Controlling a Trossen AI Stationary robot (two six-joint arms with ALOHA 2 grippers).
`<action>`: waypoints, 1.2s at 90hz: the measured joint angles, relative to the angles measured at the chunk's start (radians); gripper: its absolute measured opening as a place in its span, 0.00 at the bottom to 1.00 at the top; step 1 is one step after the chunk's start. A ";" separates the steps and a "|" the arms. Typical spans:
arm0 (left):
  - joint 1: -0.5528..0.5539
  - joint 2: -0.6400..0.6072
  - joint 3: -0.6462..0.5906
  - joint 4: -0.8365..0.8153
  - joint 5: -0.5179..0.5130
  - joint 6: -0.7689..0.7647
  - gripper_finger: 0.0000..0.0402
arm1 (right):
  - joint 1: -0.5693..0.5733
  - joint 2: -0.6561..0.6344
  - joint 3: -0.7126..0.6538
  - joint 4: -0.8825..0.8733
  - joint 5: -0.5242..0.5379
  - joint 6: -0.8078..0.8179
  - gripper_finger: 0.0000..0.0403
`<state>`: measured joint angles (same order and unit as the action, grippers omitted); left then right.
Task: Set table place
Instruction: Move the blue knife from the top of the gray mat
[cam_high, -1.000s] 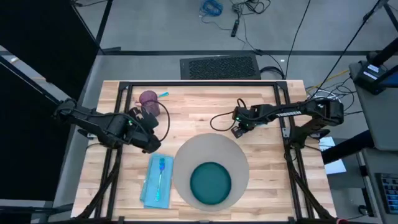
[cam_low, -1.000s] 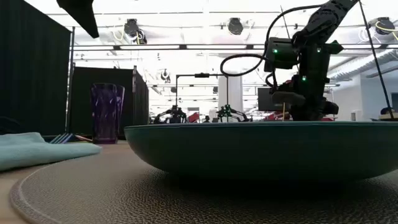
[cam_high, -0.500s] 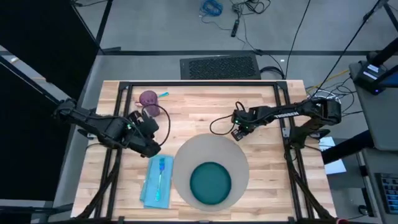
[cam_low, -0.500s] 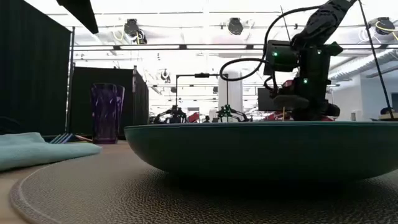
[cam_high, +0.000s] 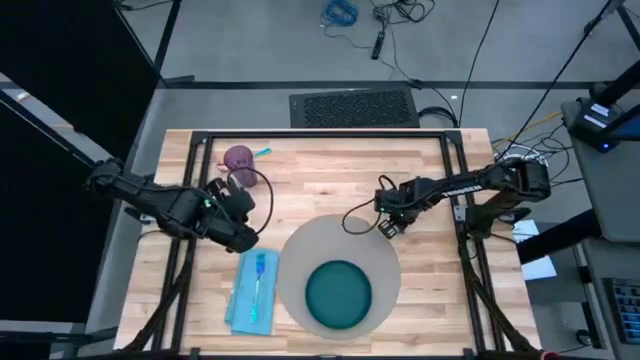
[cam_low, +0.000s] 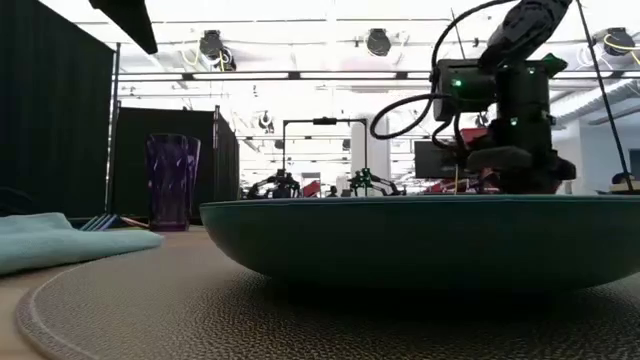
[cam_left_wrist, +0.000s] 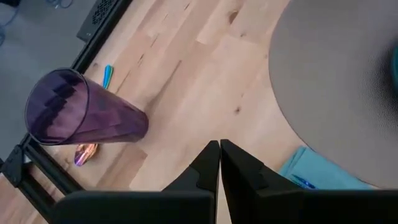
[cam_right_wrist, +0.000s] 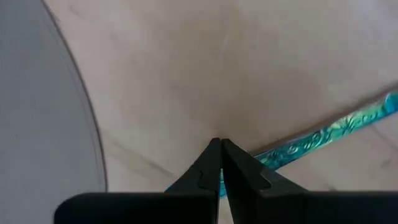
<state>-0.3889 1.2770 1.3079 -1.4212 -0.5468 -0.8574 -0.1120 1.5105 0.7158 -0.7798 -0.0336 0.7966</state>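
**Right arm above cutlery beside the placemat**

The right pincer (cam_high: 385, 226) is clenched and empty above a thin iridescent teal utensil (cam_right_wrist: 323, 138), just beside the far right edge of the grey placemat (cam_high: 305, 250) at the near centre of the desk (cam_high: 320, 170). Next, I judge, it picks up the piece. The left pincer (cam_left_wrist: 219, 163), clenched and empty, waits near the purple cup (cam_left_wrist: 78, 118). The utensil's type is hidden.

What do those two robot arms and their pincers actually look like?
Both arms are dark, slim and jointed. A black cable loops off each near the wrist, and small green lights glow on the right arm. The left gripper and right gripper each end in two black, tapering fingers with notched inner edges.
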 joint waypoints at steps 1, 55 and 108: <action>0.000 0.000 0.000 0.000 0.000 0.000 0.00 | 0.002 0.000 0.000 -0.004 -0.001 0.002 0.00; 0.000 0.000 0.000 0.002 0.006 -0.002 0.00 | 0.130 0.003 0.193 -0.254 0.110 0.021 0.00; 0.002 0.000 0.000 0.062 -0.003 -0.018 0.00 | -0.015 0.003 0.172 -0.300 0.316 -0.208 0.27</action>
<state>-0.3866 1.2770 1.3079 -1.3594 -0.5495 -0.8757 -0.1267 1.5135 0.8874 -1.0798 0.2821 0.5891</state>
